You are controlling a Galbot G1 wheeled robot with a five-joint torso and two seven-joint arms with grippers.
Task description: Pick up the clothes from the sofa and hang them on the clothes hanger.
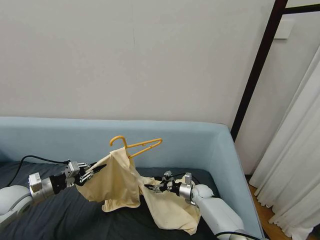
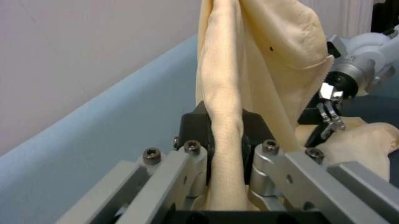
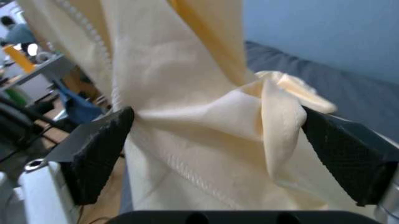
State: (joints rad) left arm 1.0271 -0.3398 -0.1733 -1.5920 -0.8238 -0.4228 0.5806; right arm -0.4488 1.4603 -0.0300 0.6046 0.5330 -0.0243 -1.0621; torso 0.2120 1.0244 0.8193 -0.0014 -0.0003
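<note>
Limp cream woven cloth (image 1: pixel 120 182) on curved orange hanger (image 1: pixel 142 146), pinch by L gripper (image 1: pixel 100 169).

A: What sort of place is it?
B: Looks like a home living rm: pale blue sofa (image 1: pixel 220 145) w/ dark seat cushion (image 1: pixel 50 220), against a plain white wall (image 1: pixel 125 60)
A: Anything else?
B: White curtain (image 1: pixel 295 165) down to a wood floor (image 1: pixel 257 207). Right wrist view has a blurry desk (image 3: pixel 37 70) behind, so poss. a mock-up
</note>
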